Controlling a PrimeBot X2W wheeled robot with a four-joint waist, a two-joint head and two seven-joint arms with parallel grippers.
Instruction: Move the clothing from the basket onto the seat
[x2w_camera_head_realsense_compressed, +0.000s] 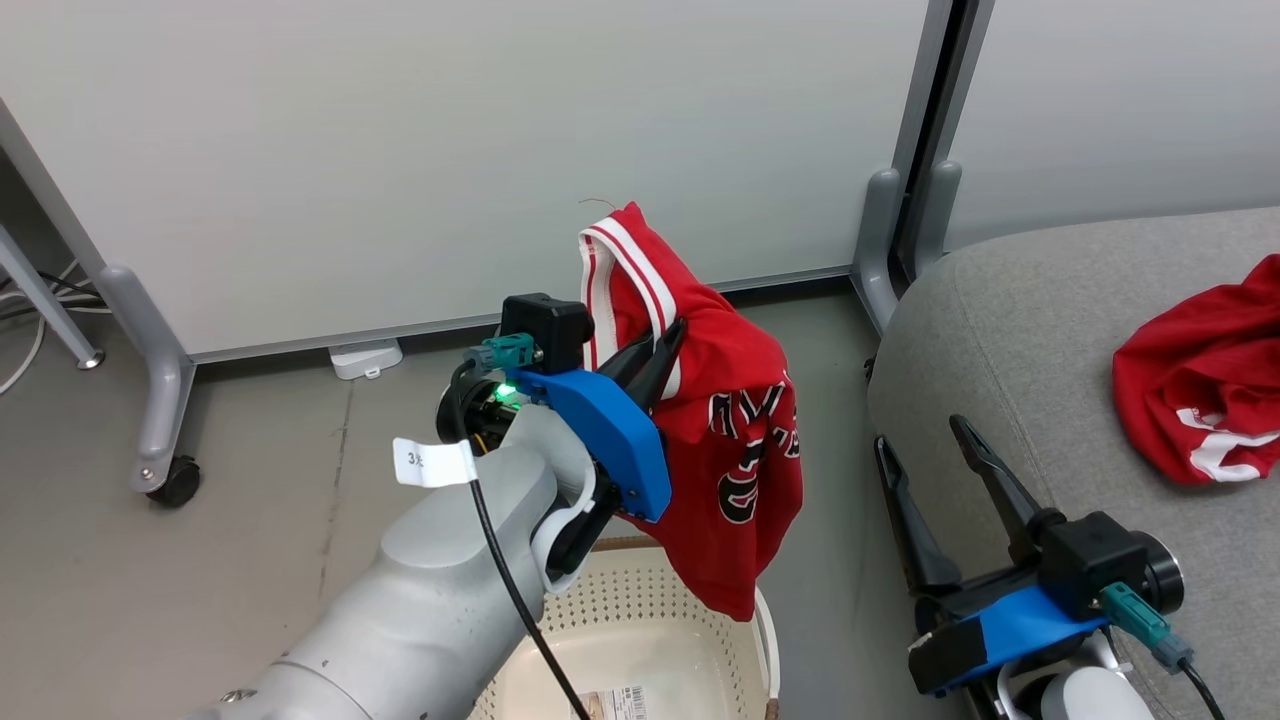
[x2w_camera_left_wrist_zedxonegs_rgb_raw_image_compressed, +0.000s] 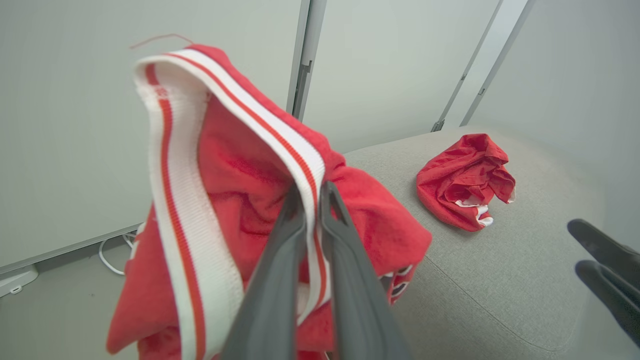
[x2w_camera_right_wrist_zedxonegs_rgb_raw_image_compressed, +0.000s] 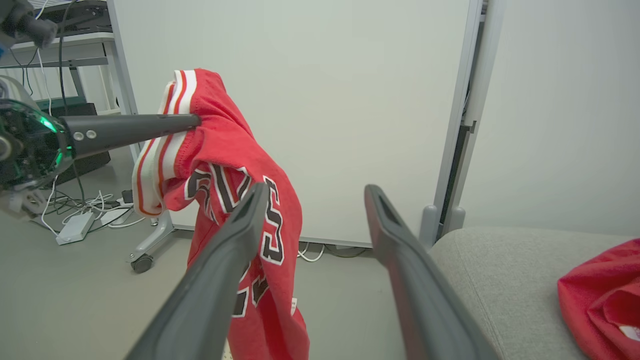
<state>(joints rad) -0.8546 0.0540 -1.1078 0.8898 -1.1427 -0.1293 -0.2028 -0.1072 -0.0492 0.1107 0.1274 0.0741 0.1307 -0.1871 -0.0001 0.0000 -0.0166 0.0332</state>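
Observation:
A red garment (x2w_camera_head_realsense_compressed: 735, 440) with white stripe trim and black-and-white lettering hangs in the air above the basket (x2w_camera_head_realsense_compressed: 640, 640). My left gripper (x2w_camera_head_realsense_compressed: 668, 345) is shut on its striped trim, clear in the left wrist view (x2w_camera_left_wrist_zedxonegs_rgb_raw_image_compressed: 312, 192) and the right wrist view (x2w_camera_right_wrist_zedxonegs_rgb_raw_image_compressed: 197, 120). The hanging garment (x2w_camera_right_wrist_zedxonegs_rgb_raw_image_compressed: 250, 200) shows there too. A second red garment (x2w_camera_head_realsense_compressed: 1200, 375) lies crumpled on the grey seat (x2w_camera_head_realsense_compressed: 1020, 330), also at the garment (x2w_camera_left_wrist_zedxonegs_rgb_raw_image_compressed: 462, 182) on the seat (x2w_camera_left_wrist_zedxonegs_rgb_raw_image_compressed: 500, 270). My right gripper (x2w_camera_head_realsense_compressed: 920, 440) stands open and empty beside the seat's left edge, fingers (x2w_camera_right_wrist_zedxonegs_rgb_raw_image_compressed: 400, 250) spread.
White partition panels (x2w_camera_head_realsense_compressed: 450, 150) on wheeled feet (x2w_camera_head_realsense_compressed: 165, 480) stand behind. Cables and a power strip (x2w_camera_right_wrist_zedxonegs_rgb_raw_image_compressed: 75, 227) lie on the grey floor at the left. The basket's bottom bears a barcode label (x2w_camera_head_realsense_compressed: 615, 703).

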